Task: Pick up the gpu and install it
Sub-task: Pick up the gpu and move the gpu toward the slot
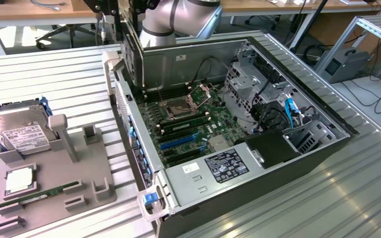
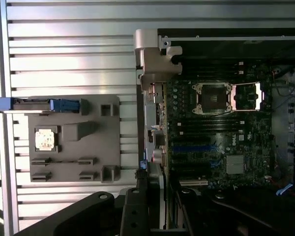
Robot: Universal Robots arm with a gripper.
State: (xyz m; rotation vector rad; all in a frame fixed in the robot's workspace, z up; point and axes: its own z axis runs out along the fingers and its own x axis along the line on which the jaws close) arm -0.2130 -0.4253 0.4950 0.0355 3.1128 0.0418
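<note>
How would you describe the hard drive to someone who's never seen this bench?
On the exterior view's left of the open computer case sits a grey parts holder. At its far end the hard drive leans in a slot. It's the big silver box with a white label, unlike the small square CPU and thin green RAM stick lying nearer.

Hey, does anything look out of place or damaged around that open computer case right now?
Nothing looks spilled or broken. The one odd spot is the processor socket on the motherboard: its cover plate stands flipped open. The gpu hangs upright in the gripper above an edge of the case.
</note>
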